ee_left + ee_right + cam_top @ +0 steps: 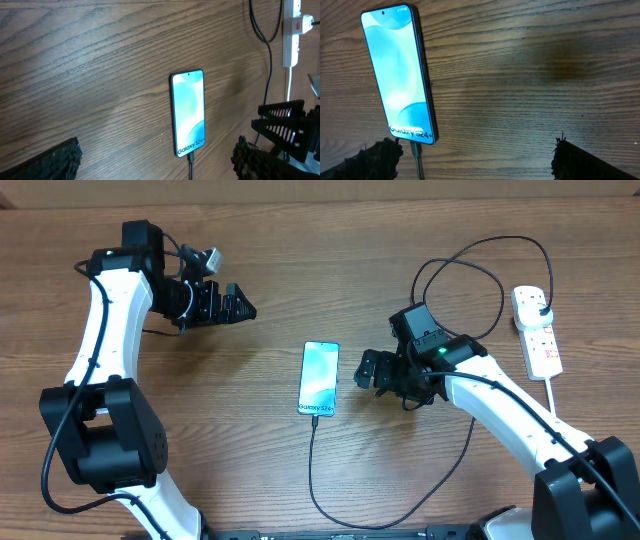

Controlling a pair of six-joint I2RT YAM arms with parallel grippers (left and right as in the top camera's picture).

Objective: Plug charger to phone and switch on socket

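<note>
The phone (319, 378) lies flat mid-table with its light blue screen lit; it also shows in the left wrist view (188, 112) and the right wrist view (399, 72). The black charger cable (400, 505) has its connector tip in the phone's bottom edge (415, 150). It loops along the front and runs back to a white plug (536, 302) in the white socket strip (537, 330) at far right. My right gripper (372, 370) is open and empty just right of the phone. My left gripper (240, 307) is open and empty at the back left.
The socket strip's white lead (556, 402) runs toward the front right, passing my right arm. The cable makes loops behind the right arm (470, 280). The socket strip shows at the top right of the left wrist view (292, 30).
</note>
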